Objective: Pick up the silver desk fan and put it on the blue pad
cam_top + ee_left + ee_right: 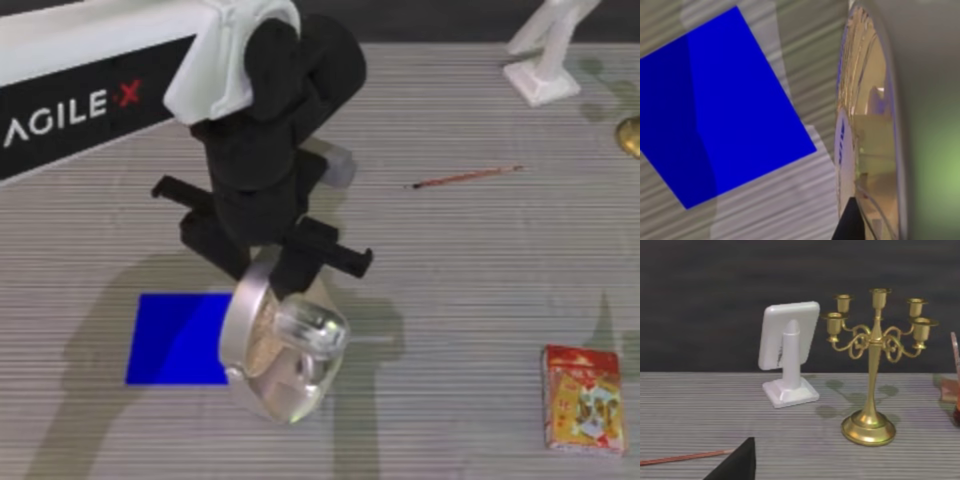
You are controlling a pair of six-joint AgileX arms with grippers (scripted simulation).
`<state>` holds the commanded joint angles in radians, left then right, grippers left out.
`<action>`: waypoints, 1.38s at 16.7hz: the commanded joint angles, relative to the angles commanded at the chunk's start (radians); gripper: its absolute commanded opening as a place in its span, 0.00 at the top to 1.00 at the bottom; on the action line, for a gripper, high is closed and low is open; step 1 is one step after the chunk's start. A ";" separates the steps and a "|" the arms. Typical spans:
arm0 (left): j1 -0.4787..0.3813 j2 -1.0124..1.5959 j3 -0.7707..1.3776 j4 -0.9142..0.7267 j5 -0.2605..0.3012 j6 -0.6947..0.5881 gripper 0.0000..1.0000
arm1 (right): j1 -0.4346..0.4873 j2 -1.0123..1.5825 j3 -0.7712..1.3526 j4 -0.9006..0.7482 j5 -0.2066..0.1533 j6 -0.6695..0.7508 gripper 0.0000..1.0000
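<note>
"AGILE X" on the black panel (70, 115)

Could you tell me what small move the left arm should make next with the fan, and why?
Probably carry it a little further toward the table's left before lowering. The left gripper holds the fan by its rim, and in the top view the fan overlaps only the right edge of the pad; most of the pad lies uncovered to its left. The right arm is out of the top view.

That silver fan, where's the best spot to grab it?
Probably the thin chrome rim of the silver desk fan, pinched from above, where the left gripper already sits. The rim is narrow enough for two fingers; the bulbous hub looks too round and slippery. The blue pad lies right beside it.
</note>
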<state>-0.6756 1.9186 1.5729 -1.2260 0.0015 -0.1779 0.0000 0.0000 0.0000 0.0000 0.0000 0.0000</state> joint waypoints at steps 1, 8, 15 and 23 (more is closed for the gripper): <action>0.000 0.000 0.000 0.000 0.000 0.000 0.90 | 0.000 0.000 0.000 0.000 0.000 0.000 0.00; 0.000 0.000 0.000 0.000 0.000 0.000 1.00 | 0.000 0.000 0.000 0.000 0.000 0.000 0.00; 0.007 0.002 0.071 -0.070 0.000 -0.001 1.00 | 0.000 0.000 0.000 0.000 0.000 0.000 0.00; 0.019 -0.002 0.196 -0.198 0.000 -0.001 1.00 | 0.000 0.000 0.000 0.000 0.000 0.000 0.00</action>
<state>-0.6570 1.9166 1.7693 -1.4237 0.0013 -0.1787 0.0000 0.0000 0.0000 0.0000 0.0000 0.0000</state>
